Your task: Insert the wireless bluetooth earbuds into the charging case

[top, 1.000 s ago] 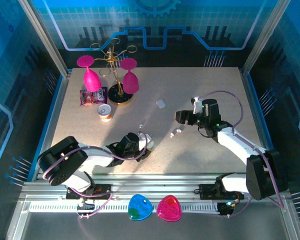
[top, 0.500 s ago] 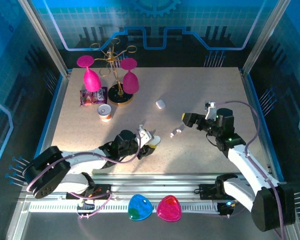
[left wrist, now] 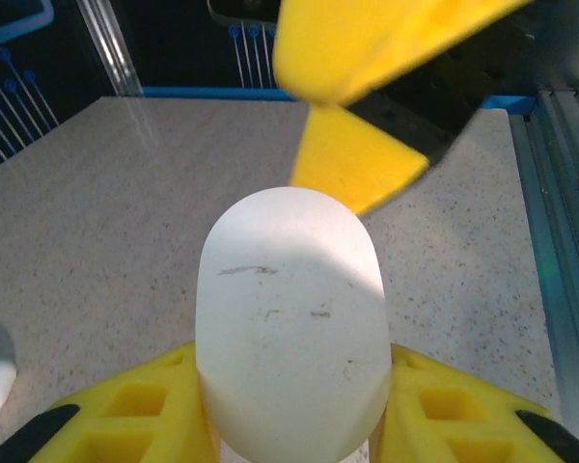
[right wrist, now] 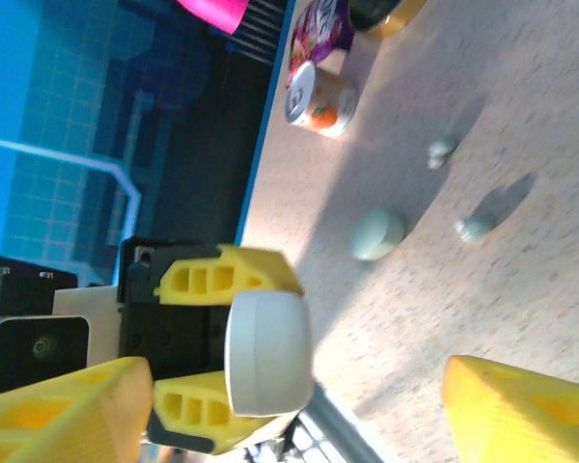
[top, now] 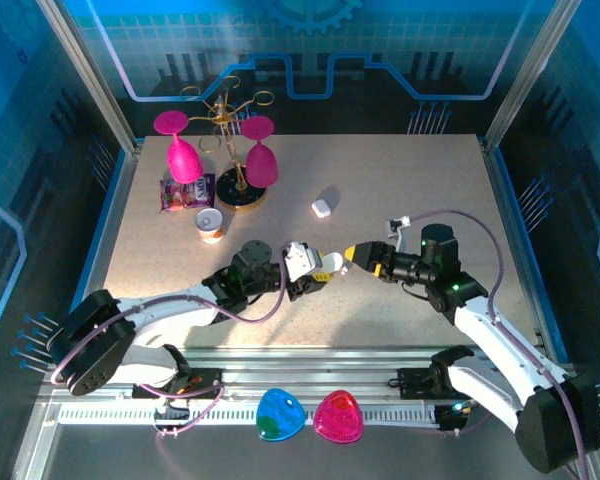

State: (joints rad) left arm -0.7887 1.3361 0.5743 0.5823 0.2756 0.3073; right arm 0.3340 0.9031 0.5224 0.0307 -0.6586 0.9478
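Above near-centre worktop (top: 410, 180), left tool (top: 310, 270) clamped case (left wrist: 289, 318), lid apparently shut. Right tool (top: 355, 255) gaped wide, empty, just beside case. Loose buds (right wrist: 473, 228) lay on worktop beyond. Advised: steady case, square right tool to lid seam before prying.

At the far left of the speckled tabletop (top: 420, 180) stood a gold rack (top: 242, 193) with two pink glasses (top: 183, 155) hung upside down on it. A purple snack packet (top: 185, 192) lay just beside its base, with a small orange-labelled can (top: 210, 225) upright nearer. On the front rail sat a blue piece (top: 280, 414) and a pink piece (top: 338, 417), side by side.
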